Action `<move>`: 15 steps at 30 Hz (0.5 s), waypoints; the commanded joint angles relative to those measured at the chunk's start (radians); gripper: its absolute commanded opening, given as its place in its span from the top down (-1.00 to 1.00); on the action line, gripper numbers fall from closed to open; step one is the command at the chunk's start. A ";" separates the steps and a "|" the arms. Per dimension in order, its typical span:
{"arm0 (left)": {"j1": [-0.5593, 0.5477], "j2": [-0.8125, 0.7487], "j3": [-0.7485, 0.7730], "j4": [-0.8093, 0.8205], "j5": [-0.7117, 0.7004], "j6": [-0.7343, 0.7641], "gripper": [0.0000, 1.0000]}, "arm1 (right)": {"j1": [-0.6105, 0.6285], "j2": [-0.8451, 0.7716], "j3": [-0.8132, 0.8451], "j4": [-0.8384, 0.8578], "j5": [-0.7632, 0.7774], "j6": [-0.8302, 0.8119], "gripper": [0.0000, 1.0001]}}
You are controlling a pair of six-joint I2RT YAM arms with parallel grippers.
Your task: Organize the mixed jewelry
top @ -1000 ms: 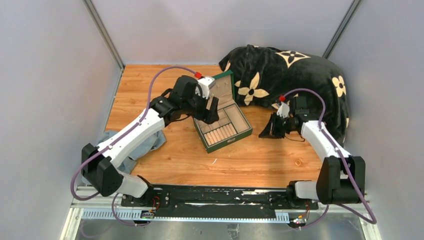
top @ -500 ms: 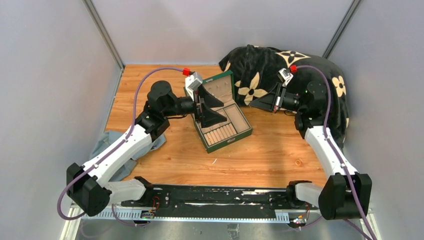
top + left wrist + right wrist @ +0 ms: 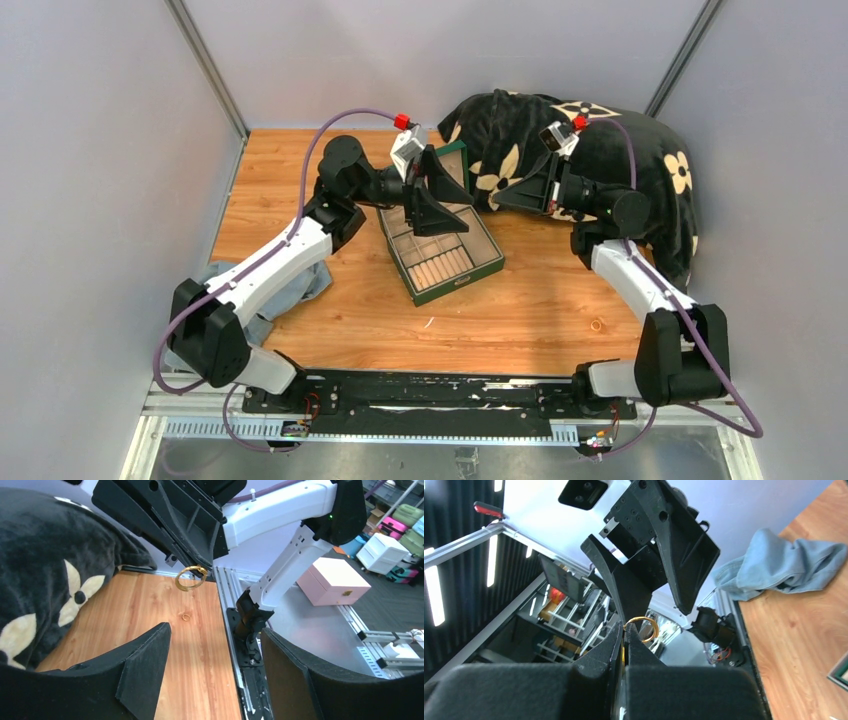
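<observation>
1. Left gripper (image 3: 447,203) has lifted off the green jewelry box (image 3: 488,268) and now hangs above its far end, jaws apart and empty. The right gripper (image 3: 500,203) has swung up from the tabletop right of the box to face it. A small gold ring (image 3: 597,325) lies well to the near-right of the box.
2. From the left wrist, I see a gold hoop (image 3: 191,578) dangling from the right gripper's tip, beyond my spread fingers (image 3: 145,665) and not yet between them.
3. From the right wrist, the jaws are clamped together on the hoop. I read this as a handover forming above the box.
</observation>
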 commanded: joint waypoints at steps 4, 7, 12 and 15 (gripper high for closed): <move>0.007 0.016 0.043 0.068 0.087 0.007 -0.43 | 0.067 0.025 0.040 0.230 -0.006 0.139 1.00; 0.012 0.038 0.047 0.108 0.120 -0.012 -0.44 | 0.086 0.040 0.046 0.235 -0.015 0.144 1.00; 0.017 0.119 0.060 0.465 0.173 -0.308 -0.36 | 0.107 0.046 0.061 0.236 -0.031 0.144 1.00; 0.026 0.229 0.069 1.025 0.168 -0.772 -0.31 | 0.111 0.044 0.055 0.235 -0.035 0.144 1.00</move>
